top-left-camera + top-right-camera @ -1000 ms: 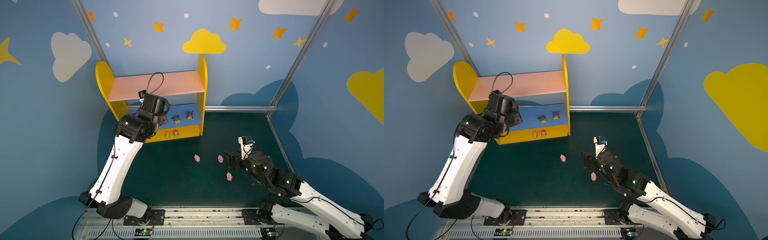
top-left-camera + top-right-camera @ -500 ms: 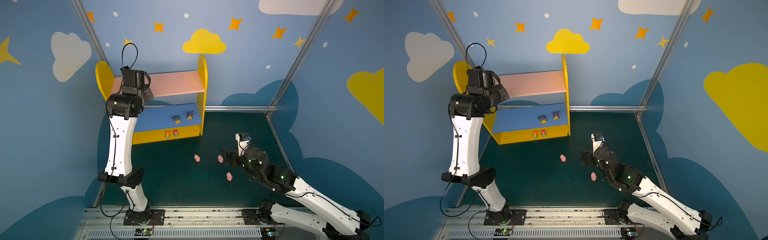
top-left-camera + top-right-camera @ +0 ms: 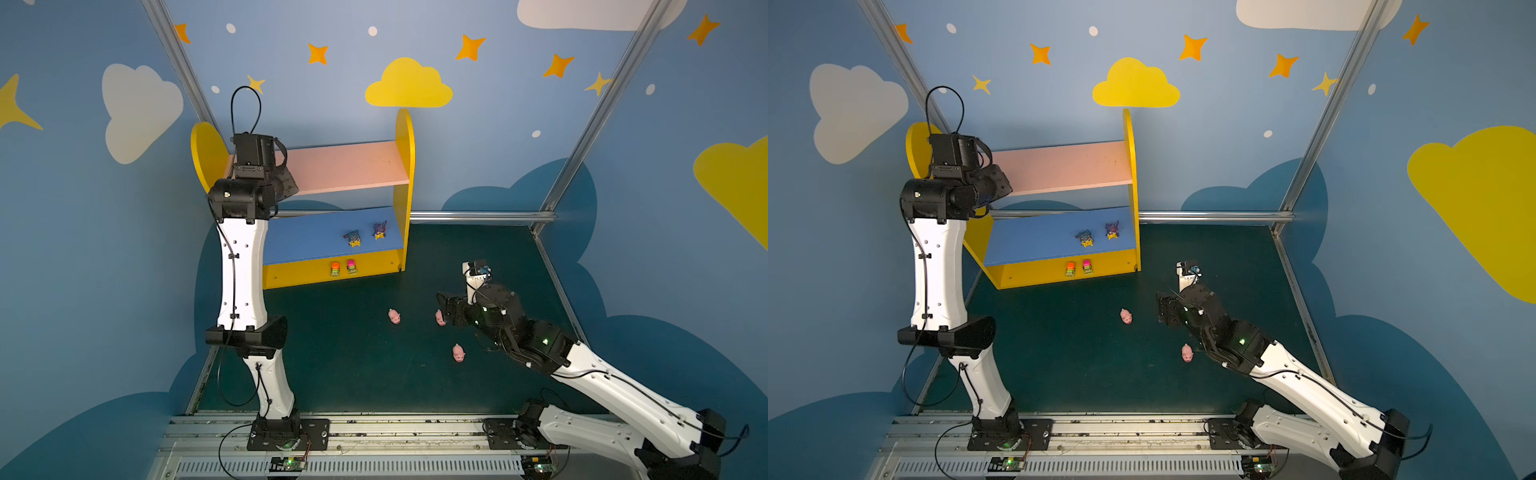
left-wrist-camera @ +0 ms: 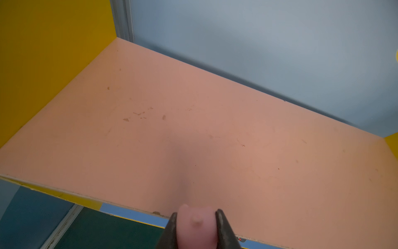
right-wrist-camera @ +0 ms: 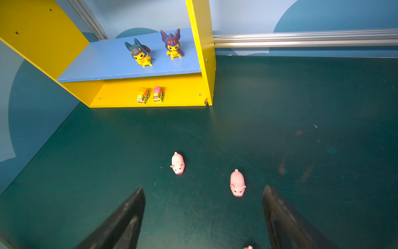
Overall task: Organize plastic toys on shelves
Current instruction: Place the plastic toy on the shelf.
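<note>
Pink upper board (image 4: 193, 103) of the small yellow round-sided shelf unit (image 3: 405, 166) was now under the left gripper (image 4: 196, 212). Over the last second the left arm swung up from blue lower board (image 3: 307, 237) height to near vertical at the unit's left end. My read: carry done, release next.

Its jaws were clamped on a small pink plastic pig (image 4: 195, 226), pinched at the flanks and sitting over the board's front edge. Couldn't tell if the pig touched the board. The board was otherwise bare.

Already sorted:
- Blue board: yellow figure with a blue-grey spiky head (image 3: 353, 238) and a purple-headed yellow figure (image 3: 379, 230), side by side near the right panel.
- Yellow base (image 3: 299, 274): green car topped orange (image 3: 335, 269) just beside a green car topped pink (image 3: 351, 266).

So the pigs were all that remained. Three lay loose on the dark green tabletop (image 3: 332, 365): left loose pig (image 3: 394, 316), middle loose pig (image 3: 439, 318) and near loose pig (image 3: 458, 353).

The right gripper (image 5: 203, 188) had barely shifted. Its jaws were spread wide and empty, well above the tabletop, with the middle loose pig some way below and beyond the fingertips and no contact.
</note>
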Controlling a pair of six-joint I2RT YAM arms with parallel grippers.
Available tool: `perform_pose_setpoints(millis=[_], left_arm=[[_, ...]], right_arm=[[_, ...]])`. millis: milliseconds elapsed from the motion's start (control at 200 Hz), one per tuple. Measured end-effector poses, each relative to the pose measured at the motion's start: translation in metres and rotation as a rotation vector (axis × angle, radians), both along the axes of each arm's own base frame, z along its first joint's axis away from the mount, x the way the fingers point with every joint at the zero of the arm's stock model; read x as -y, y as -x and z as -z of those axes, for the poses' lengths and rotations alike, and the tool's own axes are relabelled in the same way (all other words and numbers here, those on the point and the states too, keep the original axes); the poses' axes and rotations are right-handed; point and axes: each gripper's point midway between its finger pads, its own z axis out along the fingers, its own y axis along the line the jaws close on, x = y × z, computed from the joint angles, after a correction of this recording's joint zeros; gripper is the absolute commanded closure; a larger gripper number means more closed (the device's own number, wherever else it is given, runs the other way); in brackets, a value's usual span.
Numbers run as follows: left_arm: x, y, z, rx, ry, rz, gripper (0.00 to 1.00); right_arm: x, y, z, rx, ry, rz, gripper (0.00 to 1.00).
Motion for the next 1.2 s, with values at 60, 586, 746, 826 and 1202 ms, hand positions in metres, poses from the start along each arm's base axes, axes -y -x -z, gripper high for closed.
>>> perform_pose_setpoints(millis=[60,586,746,826,1202], left_arm=[[0.000,-0.003,0.002,-0.003,0.004,0.006,0.71],[-0.013,-0.019,0.005,0.019,0.041,0.018,0.67],[-0.012,-0.025,0.004,0.035,0.047,0.027,0.65],[-0.011,-0.029,0.005,0.039,0.051,0.033,0.63],[-0.008,-0.036,0.007,0.046,0.059,0.052,0.45]], right_arm=[[-0.002,-0.003,-0.001,-0.002,-0.001,0.001,0.16],[-0.014,-0.016,-0.007,-0.007,-0.009,0.003,0.16],[-0.016,-0.019,-0.002,-0.017,-0.001,0.004,0.16],[-0.016,-0.021,-0.001,-0.021,0.002,0.006,0.16],[-0.016,-0.027,0.000,-0.030,-0.001,0.013,0.16]])
